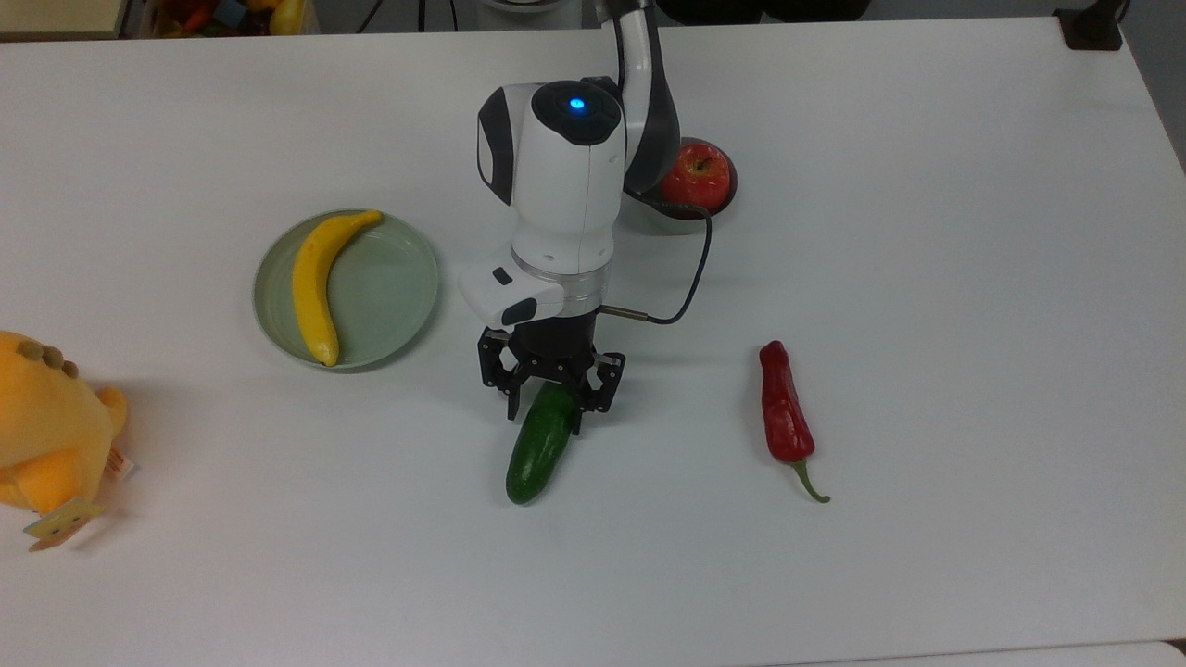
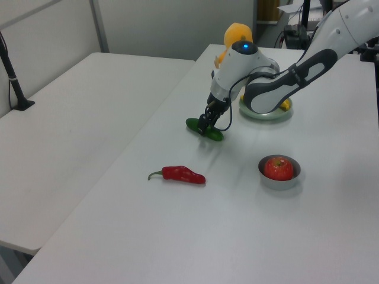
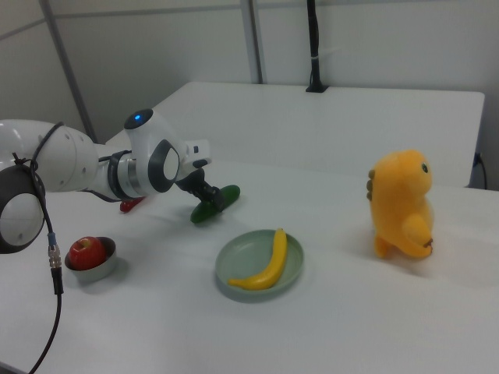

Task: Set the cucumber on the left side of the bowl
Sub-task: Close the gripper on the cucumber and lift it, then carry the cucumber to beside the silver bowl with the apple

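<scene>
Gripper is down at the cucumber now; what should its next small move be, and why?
Probably close the fingers. The gripper is low, its open fingers straddling the cucumber's upper end, while the cucumber lies flat on the table, ungrasped. The bowl with the apple sits farther back, so lifting comes after.

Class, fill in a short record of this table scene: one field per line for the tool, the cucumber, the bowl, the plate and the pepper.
tool: down at the cucumber's upper end in the top view, fingers either side of it
cucumber: lying on the table
bowl: grey, holds a red apple
plate: pale green, holds a banana
pepper: red, lying apart from the cucumber
</scene>
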Controlling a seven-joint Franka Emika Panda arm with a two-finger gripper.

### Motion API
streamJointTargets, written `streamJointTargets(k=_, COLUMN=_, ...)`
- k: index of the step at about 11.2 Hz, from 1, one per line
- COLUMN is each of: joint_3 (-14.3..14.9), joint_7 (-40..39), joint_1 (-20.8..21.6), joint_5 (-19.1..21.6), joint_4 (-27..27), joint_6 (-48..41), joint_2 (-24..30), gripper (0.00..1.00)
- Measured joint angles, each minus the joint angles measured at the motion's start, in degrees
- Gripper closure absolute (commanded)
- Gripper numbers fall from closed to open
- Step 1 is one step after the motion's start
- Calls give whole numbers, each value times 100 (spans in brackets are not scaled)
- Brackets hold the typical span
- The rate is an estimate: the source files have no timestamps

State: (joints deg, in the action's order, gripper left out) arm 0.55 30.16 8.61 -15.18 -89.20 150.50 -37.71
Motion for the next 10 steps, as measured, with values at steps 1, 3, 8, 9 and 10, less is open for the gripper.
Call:
streamJointTargets(k=1, joint_3=0, joint_7=3, joint_1=3, joint_5=0, joint_4=1, joint_6=1, joint_2=-8, gripper=97)
streamJointTargets(k=3, joint_3=-1, joint_7=15, joint_1=16, joint_5=0, joint_4=12, joint_6=2, joint_2=-7, gripper=98)
streamJointTargets(k=8, joint_3=-15, joint_7=40, joint_1=49, joint_5=0, joint_4=-35, joint_6=-86, joint_2=578, gripper=98)
streamJointTargets(k=9, joint_3=-69, joint_7=40, joint_1=81, joint_5=0, joint_4=-80, joint_6=-427, joint_2=864, gripper=98)
streamJointTargets(k=10, joint_3=-129, joint_7=42, joint_1=143, joint_5=0, joint_4=-126, joint_6=-826, joint_2=1146, gripper=98)
